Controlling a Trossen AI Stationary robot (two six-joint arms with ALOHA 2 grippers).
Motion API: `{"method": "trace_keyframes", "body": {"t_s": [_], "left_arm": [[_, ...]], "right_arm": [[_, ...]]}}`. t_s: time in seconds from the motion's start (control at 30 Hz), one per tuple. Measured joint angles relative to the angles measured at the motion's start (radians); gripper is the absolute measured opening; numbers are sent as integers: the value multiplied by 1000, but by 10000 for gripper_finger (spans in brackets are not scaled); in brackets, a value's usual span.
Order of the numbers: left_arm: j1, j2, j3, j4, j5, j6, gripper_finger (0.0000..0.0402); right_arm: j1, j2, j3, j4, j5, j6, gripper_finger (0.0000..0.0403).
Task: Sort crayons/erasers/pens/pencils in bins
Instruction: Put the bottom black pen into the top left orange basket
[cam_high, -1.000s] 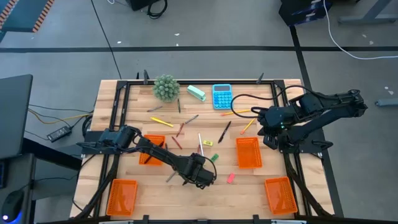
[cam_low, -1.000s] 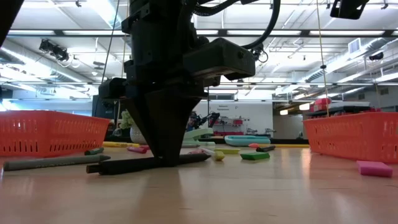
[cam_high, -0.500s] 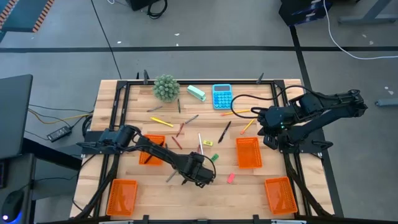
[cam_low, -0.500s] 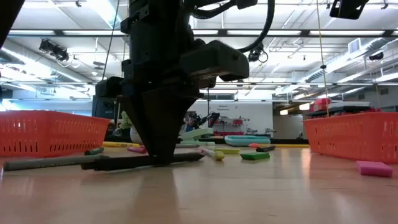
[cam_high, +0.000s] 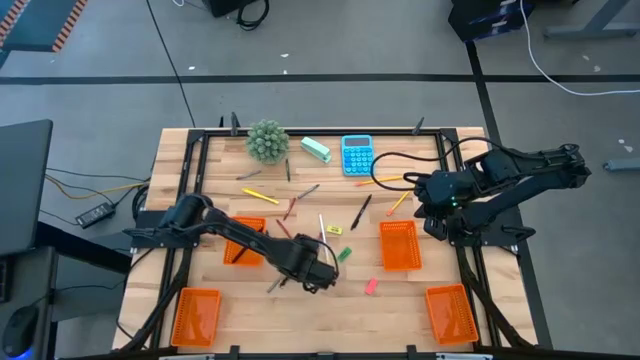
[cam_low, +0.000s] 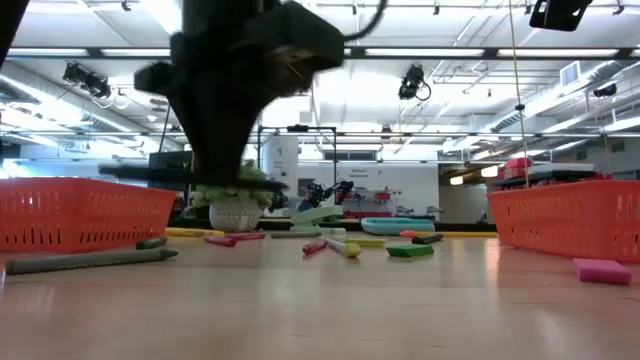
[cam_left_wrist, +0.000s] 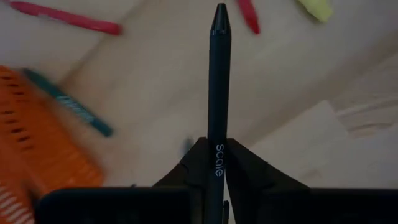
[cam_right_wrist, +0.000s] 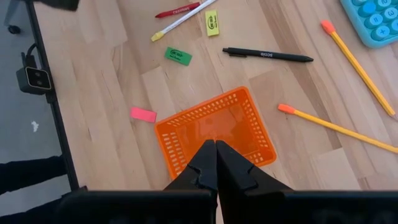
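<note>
My left gripper (cam_high: 308, 270) hangs over the middle of the table, fingers down, shut on a black pen (cam_left_wrist: 218, 81) that is clear of the wood; the low view shows the pen (cam_low: 150, 172) level and blurred. My right gripper (cam_right_wrist: 216, 149) waits shut, high above an orange bin (cam_right_wrist: 214, 134) at the right. Three more orange bins (cam_high: 243, 243) (cam_high: 197, 315) (cam_high: 447, 313) stand on the table. Loose on the wood lie yellow pencils (cam_high: 260, 196), red crayons (cam_high: 290, 208), another black pen (cam_high: 361, 212), and green (cam_high: 345, 253), yellow (cam_high: 334, 231) and pink (cam_high: 371, 286) erasers. My left gripper pinches the pen's shaft (cam_left_wrist: 218, 146) about midway along it between its two fingers. The fingers come from above, pointing down, and lie across the pen. The pen hangs level, lifted clear of the table.
A blue calculator (cam_high: 357, 155), a mint-green block (cam_high: 316, 149) and a small potted plant (cam_high: 267, 140) stand along the far edge. A grey stick (cam_low: 90, 260) lies on the wood close below my left gripper. A dark frame runs round the table's edges.
My left gripper has risen straight off the table with the black pen and drifted a little toward the table's left. The pen, which lay on the wood a second ago, is now lifted clear and stays level.
</note>
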Motion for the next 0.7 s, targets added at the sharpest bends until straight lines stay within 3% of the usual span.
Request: {"method": "trace_keyframes", "body": {"t_s": [0.23,0.47,0.7], "left_arm": [[2,-50,0,-165,-37,9,60],[2,-96,1,-331,-99,17,44],[2,-116,-4,-386,-145,57,55]], "right_arm": [[0,0,0,0,0,-3,6],[0,0,0,0,0,0,6],[1,0,0,0,-41,62,6]]}}
